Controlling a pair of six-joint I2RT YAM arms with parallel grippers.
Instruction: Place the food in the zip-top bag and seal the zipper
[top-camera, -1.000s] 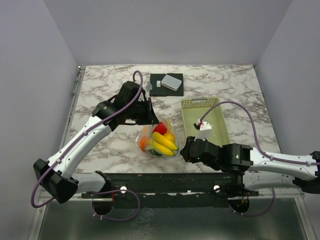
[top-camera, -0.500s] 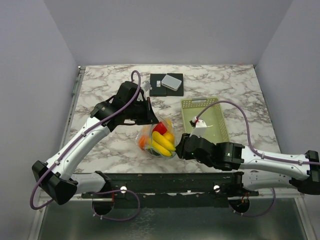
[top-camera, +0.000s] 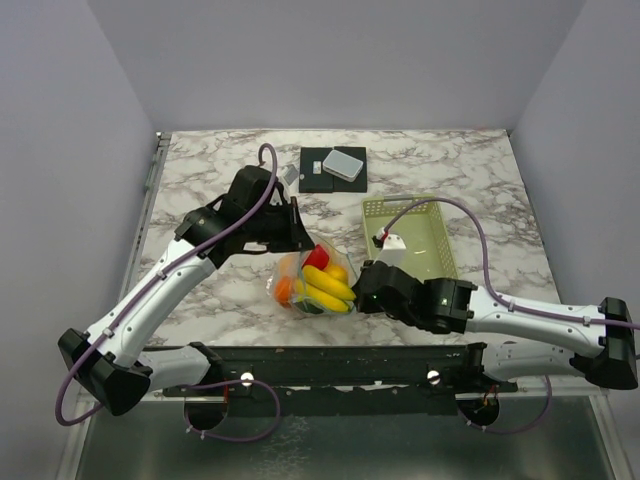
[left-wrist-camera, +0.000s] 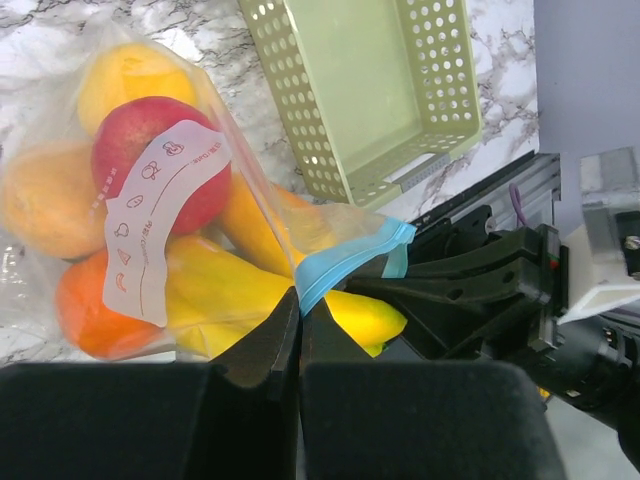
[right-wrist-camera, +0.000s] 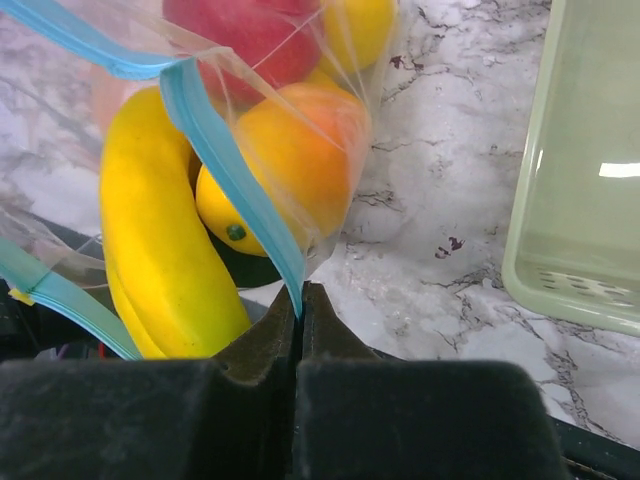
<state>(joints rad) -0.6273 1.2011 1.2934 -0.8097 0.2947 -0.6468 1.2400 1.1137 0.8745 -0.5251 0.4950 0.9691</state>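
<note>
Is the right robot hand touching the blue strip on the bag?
Touching. In the right wrist view, the right gripper is shut, and the bag's blue zipper runs straight down into the pinch between its fingertips, with no gap showing.

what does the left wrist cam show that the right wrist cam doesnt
Left wrist only: the white printed label on the bag. Right wrist only: a lemon with its green stem dot. Both: the blue zipper, pinched by the shut left gripper and right gripper, plus banana, red apple, basket.
</note>
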